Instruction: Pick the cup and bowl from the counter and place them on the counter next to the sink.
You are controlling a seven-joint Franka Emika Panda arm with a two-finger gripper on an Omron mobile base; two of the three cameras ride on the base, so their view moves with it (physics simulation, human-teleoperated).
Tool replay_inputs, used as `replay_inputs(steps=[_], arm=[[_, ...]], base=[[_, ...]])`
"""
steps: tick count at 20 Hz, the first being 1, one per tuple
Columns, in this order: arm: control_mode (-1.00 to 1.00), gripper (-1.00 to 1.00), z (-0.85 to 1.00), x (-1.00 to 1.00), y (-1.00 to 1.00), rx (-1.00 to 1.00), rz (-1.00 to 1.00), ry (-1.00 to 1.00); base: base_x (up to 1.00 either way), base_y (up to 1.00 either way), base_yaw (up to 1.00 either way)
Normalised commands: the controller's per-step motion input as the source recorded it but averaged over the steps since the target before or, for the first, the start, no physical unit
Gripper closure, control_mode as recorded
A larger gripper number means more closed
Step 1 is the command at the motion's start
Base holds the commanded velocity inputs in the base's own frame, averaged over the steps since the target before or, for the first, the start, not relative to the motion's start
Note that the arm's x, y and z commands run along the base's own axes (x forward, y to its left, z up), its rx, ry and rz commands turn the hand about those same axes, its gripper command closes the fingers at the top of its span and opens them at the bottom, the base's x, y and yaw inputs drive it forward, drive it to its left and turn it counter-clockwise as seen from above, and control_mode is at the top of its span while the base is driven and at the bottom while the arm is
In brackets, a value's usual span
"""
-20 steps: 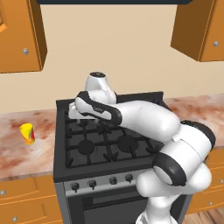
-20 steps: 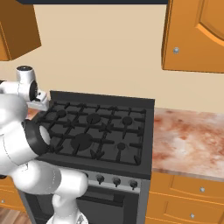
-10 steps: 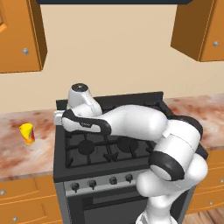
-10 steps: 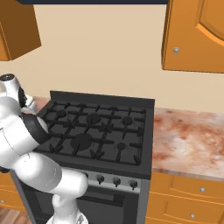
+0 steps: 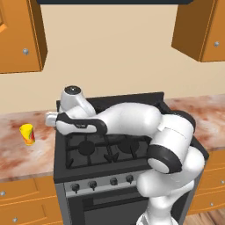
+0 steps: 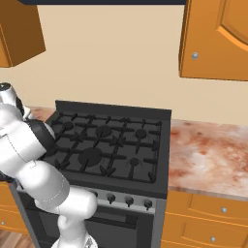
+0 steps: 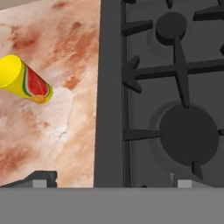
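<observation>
Hand view, cup (image 7: 25, 83) on counter (image 7: 65, 135)

The cup (image 7: 25, 83) is bright yellow with a red, green-rimmed watermelon-slice print. It stands on the counter (image 7: 57, 131), marbled reddish-brown and cream. Beside the counter, the stove top (image 7: 175, 87) is black with dark grey grates. Below the counter, the cabinets (image 5: 26, 202) are orange wood.
</observation>
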Motion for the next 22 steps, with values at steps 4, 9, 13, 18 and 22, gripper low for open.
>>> replay_inputs(steps=[4, 9, 13, 18, 22], arm=[[-1.00, -1.00, -0.05, 0.18, 0.30, 0.08, 0.00, 0.10], [-1.00, -1.00, -0.07, 0.27, 0.19, 0.07, 0.04, 0.01], [-1.00, -1.00, 0.00, 0.40, 0.32, 0.00, 0.00, 0.00], [-1.00, -1.00, 0.00, 0.28, 0.48, 0.00, 0.00, 0.00], [-1.00, -1.00, 0.06, 0.03, 0.51, 0.00, 0.00, 0.00]], base=[[0.00, 0.00, 0.00], [0.00, 0.00, 0.00], [0.00, 0.00, 0.00], [0.00, 0.00, 0.00], [0.00, 0.00, 0.00]])
